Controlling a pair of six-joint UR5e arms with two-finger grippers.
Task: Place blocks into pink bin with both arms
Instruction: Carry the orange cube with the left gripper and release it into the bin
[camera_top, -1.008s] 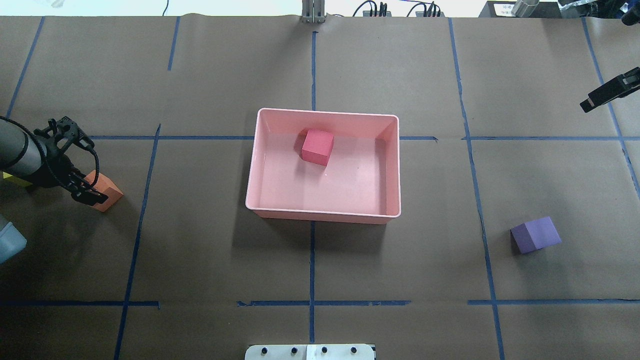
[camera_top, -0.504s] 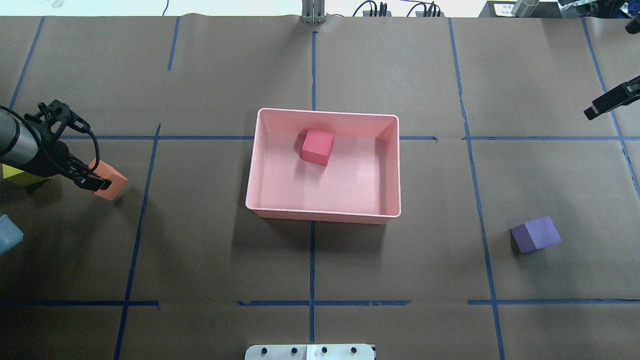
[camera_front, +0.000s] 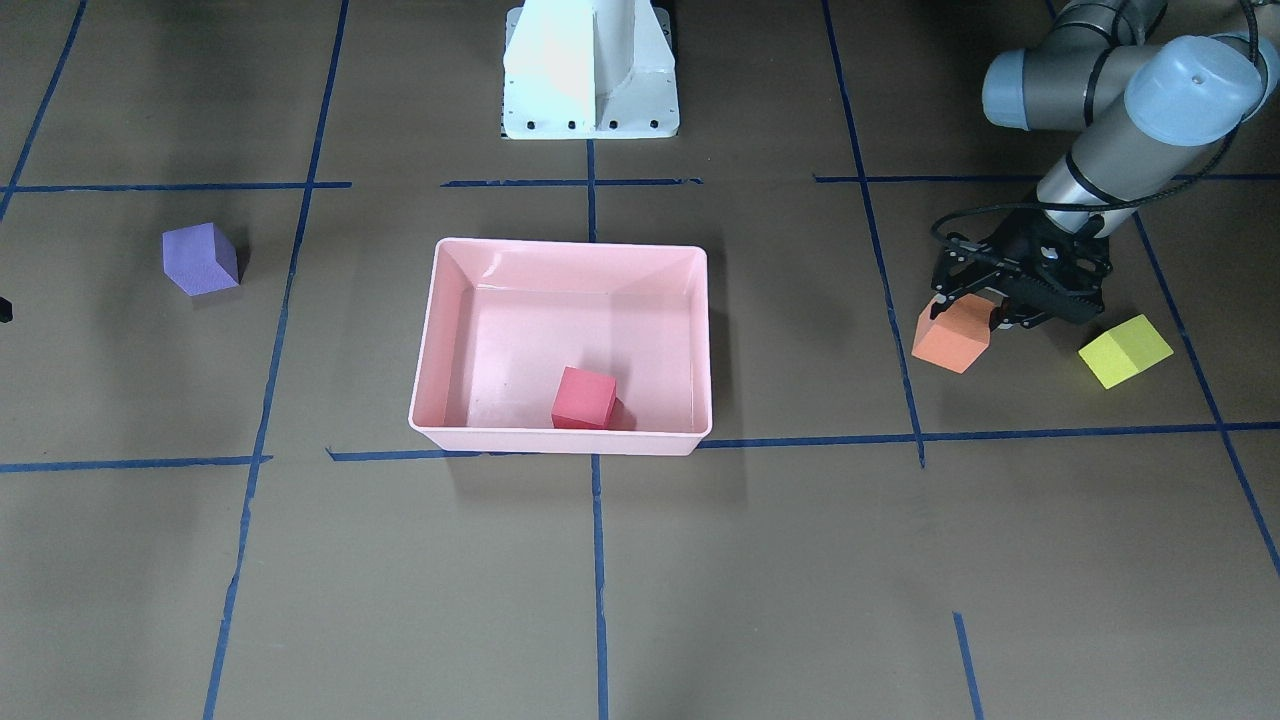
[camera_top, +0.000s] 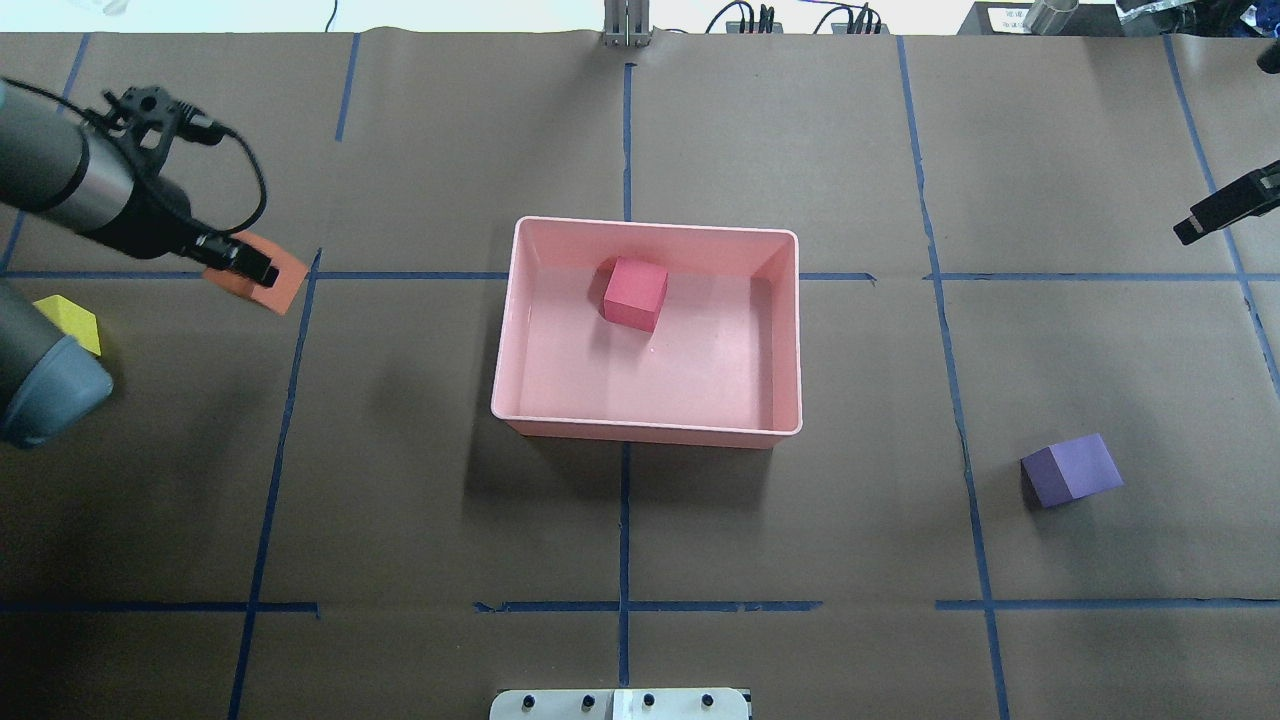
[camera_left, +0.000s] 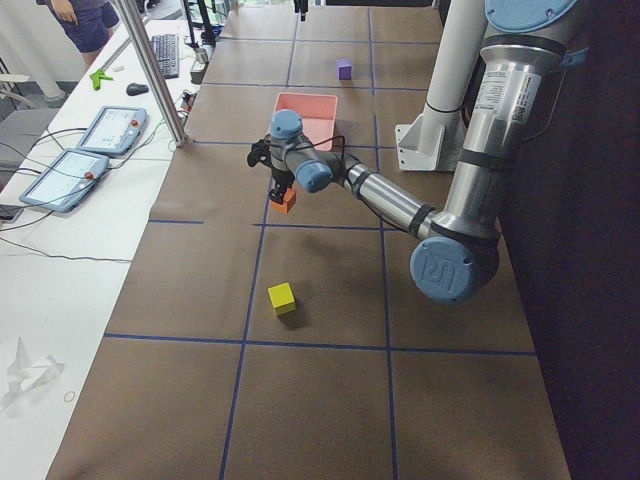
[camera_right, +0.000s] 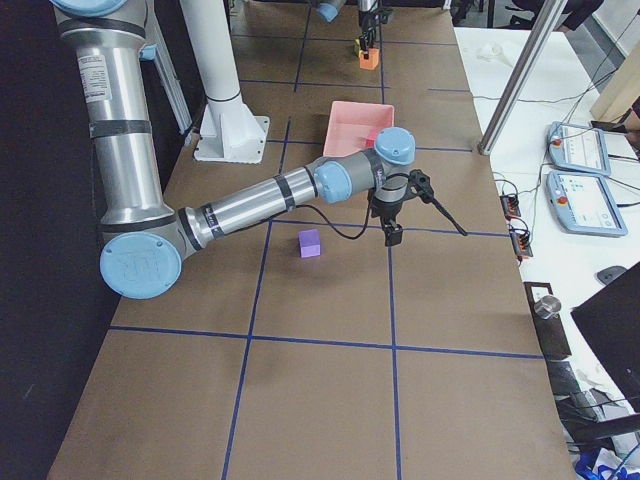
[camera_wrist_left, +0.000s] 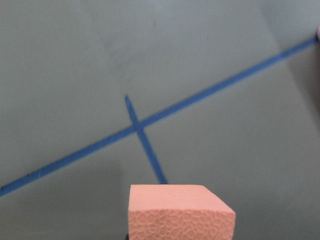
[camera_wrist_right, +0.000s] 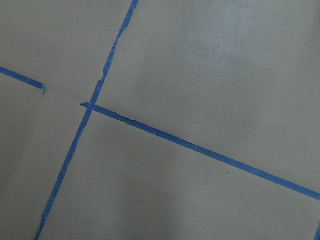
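In the front-facing view four blocks are counted. One red-pink block lies inside the single pink bin at centre frame, near its lower wall. One purple block rests on the bench at upper left, and one yellow-green block lies at right. One orange block, just left of the yellow-green one, is clamped between the jaws of the left arm. In the overhead view the same four are seen: the yellow-green one is partly hidden by an arm joint at the left edge, and the orange one is gripped at upper left, well apart from the bin. The black tip of the right arm enters at the right edge; whether its jaws are apart or together cannot be told. In the left side view the orange block is seen under the near arm's jaws, between bin and yellow-green block. In the right side view the near arm's tip hangs just right of the purple block. In the left wrist view the orange block is seen at bottom centre over crossed blue tape lines. Bench and tape are shown in the right wrist view.
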